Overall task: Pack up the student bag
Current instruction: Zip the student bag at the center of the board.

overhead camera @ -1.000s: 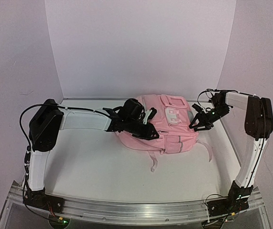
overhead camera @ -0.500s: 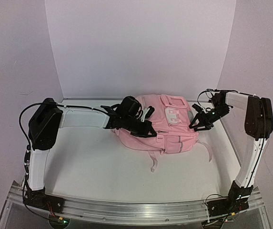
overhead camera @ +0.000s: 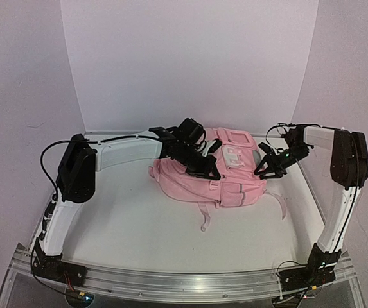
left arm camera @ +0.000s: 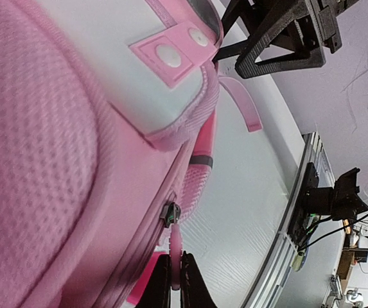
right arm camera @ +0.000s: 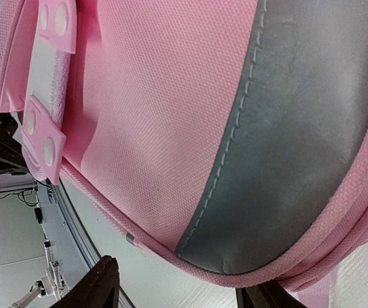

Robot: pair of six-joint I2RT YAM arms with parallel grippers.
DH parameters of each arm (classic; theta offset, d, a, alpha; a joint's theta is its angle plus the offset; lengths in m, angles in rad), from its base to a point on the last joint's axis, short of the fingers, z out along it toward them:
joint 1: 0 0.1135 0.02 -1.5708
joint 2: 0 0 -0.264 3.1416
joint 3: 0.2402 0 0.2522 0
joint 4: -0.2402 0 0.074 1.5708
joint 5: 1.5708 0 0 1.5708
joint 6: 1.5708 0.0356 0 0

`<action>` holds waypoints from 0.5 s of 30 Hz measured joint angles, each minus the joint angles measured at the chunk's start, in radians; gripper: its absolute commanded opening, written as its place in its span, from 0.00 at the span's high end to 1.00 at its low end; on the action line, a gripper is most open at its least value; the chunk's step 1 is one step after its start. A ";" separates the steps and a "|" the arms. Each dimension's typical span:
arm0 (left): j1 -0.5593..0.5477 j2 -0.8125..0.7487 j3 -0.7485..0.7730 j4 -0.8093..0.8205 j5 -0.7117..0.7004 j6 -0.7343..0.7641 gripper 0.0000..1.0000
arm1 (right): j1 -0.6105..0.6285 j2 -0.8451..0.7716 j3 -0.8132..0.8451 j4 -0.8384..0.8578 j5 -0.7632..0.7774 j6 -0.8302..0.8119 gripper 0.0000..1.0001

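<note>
Left gripper (overhead camera: pixel 210 172) just pinched shut on thin pink fabric zip pull (left arm camera: pixel 175 247); arm moved only slightly, fingers just right of mid-frame, over bag top. Reads as zip-opening step begun, packing proper not started.

Large soft pink fabric student bag (overhead camera: pixel 232 176) lies flat on white table (overhead camera: pixel 132 224), centre-right of overhead view.

Right gripper (overhead camera: pixel 265 168) at bag's right end, fingers (right arm camera: pixel 100 285) wide apart beside grey reflective strip (right arm camera: pixel 286 128); no grip visible.

Bag interior hidden; contents cannot tell.

Bright, even, diffuse light from above, lilac tint over walls (overhead camera: pixel 190 64) and tabletop (overhead camera: pixel 139 218), faint soft shadow beside the bag (overhead camera: pixel 235 186), no harsh glare, dull sheen on the silver strip (right arm camera: pixel 286 160), top view sharp, left wrist close-up slightly soft on the nearest fabric.
</note>
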 measured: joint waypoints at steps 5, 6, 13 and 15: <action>-0.005 0.081 0.108 -0.060 0.025 0.015 1.00 | 0.009 -0.001 0.000 -0.005 -0.005 0.022 0.39; -0.004 0.090 0.126 -0.076 0.030 0.017 0.97 | 0.010 -0.001 0.000 -0.006 -0.007 0.026 0.39; -0.015 0.111 0.189 -0.106 0.042 0.064 0.49 | 0.021 -0.001 0.000 -0.007 -0.002 0.045 0.44; -0.017 0.095 0.171 -0.096 0.032 0.069 0.41 | 0.025 -0.001 0.002 -0.004 0.014 0.058 0.45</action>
